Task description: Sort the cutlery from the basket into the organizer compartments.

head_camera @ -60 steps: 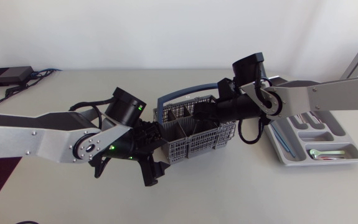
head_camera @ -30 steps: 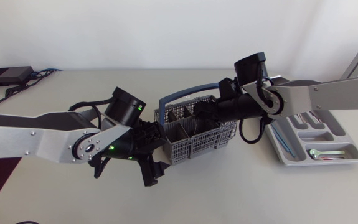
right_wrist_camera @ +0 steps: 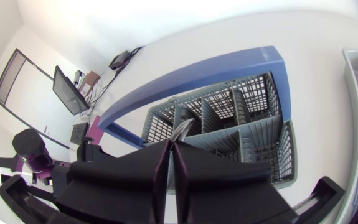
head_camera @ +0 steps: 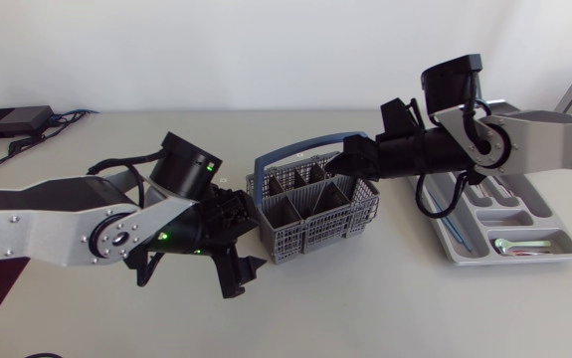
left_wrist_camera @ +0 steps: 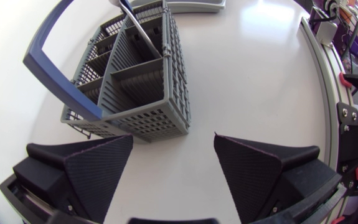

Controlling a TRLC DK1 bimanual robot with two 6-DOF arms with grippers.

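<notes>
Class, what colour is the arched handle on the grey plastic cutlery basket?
Blue. The arched handle shows best in the right wrist view.

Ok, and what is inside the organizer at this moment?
The organizer holds a few pieces of cutlery in its compartments; which kinds is too small to tell. The right arm covers its far end.

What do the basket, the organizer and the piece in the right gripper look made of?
Basket: matte grey plastic, judging by its moulded grid walls; handle looks like blue plastic. Organizer: smooth pale grey plastic, probably, with rounded moulded compartments. Cutlery piece in the right gripper: shiny, likely metal.
</notes>
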